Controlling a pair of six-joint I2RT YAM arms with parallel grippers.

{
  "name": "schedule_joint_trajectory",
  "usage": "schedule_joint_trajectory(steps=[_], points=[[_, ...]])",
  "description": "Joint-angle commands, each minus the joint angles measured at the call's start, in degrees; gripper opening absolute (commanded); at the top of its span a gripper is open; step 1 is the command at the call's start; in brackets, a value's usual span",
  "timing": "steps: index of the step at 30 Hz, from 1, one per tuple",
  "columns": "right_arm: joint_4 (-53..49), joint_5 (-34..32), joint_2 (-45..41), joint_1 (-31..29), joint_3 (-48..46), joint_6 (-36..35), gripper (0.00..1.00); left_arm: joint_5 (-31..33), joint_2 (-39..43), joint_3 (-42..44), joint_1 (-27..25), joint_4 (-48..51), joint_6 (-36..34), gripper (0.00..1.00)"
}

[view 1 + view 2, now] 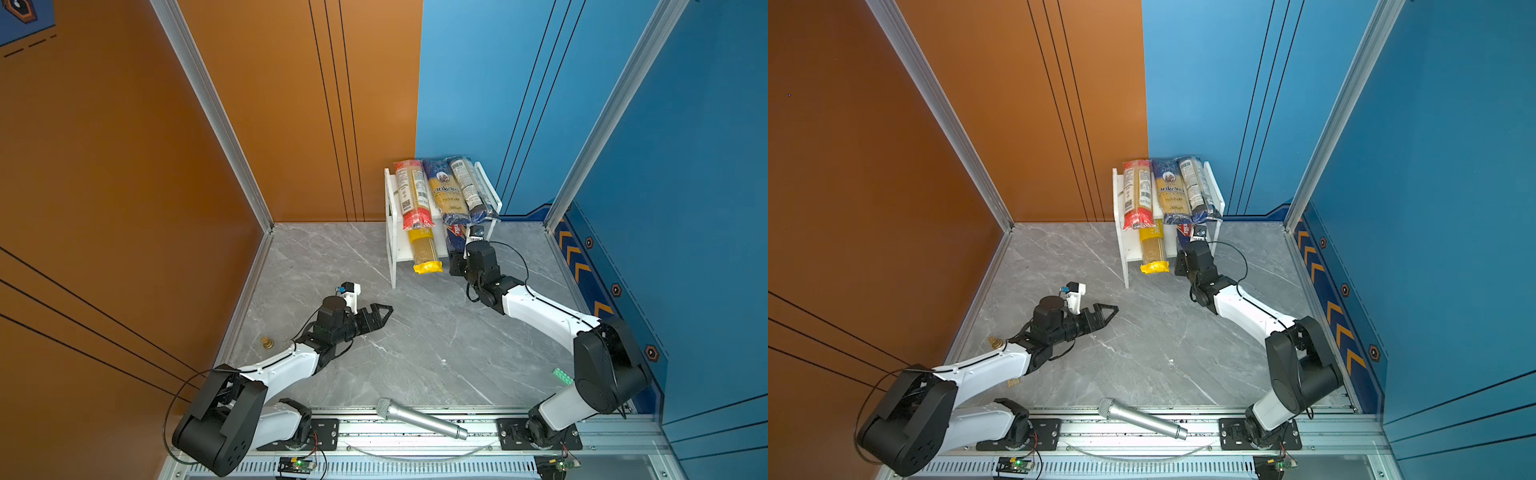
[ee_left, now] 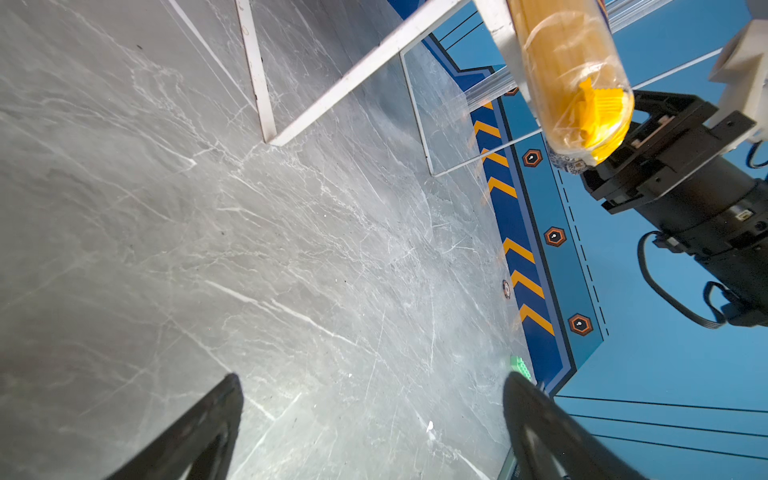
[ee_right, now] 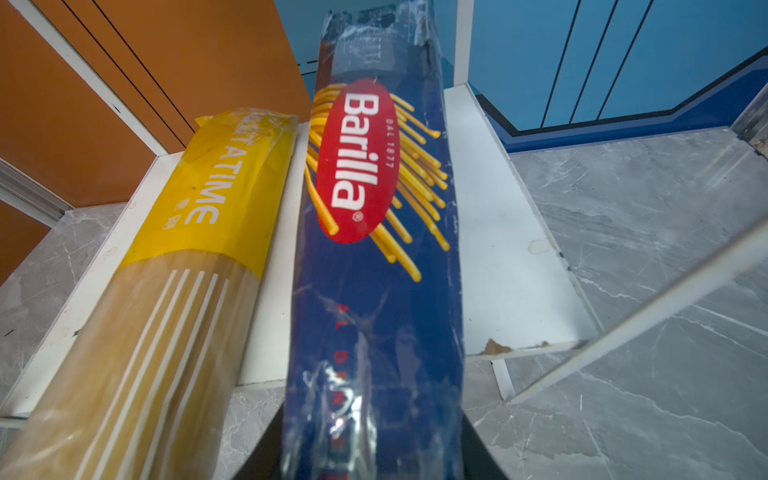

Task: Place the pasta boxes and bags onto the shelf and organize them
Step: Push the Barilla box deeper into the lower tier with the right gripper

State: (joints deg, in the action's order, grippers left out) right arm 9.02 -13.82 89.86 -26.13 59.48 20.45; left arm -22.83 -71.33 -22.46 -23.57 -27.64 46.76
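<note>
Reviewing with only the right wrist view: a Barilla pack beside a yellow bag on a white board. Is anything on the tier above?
Observer: Yes. In both top views three packs lie side by side on the top board of the shelf: red-ended bag, ankara bag, dark navy bag.
Operator: What is the left arm doing?
Observer: The left gripper is open and empty over the table, apart from the shelf.
Operator: Anything else lying around?
Observer: A silver microphone lies by the front rail.

Four bags (image 1: 446, 191), Barilla pack (image 3: 374, 266), on shelf (image 1: 392, 249)
</note>
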Motion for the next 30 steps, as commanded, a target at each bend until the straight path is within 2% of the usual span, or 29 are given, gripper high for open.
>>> schedule_joint_trajectory(steps=[1, 6, 25, 30], points=[[7.30, -2.45, -1.36, 0.46, -0.24, -1.13, 0.42, -1.31, 0.97, 0.78, 0.46, -0.22, -0.88, 0.98], [7.64, -2.61, -1.62, 0.46, -0.95, -1.13, 0.47, -1.24, 1.28, 0.99, 0.46, -0.22, -0.88, 0.98], [6.64, -3.18, -3.45, 0.79, -2.16, -2.40, 0.51, -0.95, 2.16, 1.56, 0.55, -0.22, -0.82, 0.98], [4.79, -2.90, -4.04, 0.82, -1.91, -3.69, 0.59, -0.91, 2.26, 1.70, 0.55, -0.22, -0.71, 0.98]])
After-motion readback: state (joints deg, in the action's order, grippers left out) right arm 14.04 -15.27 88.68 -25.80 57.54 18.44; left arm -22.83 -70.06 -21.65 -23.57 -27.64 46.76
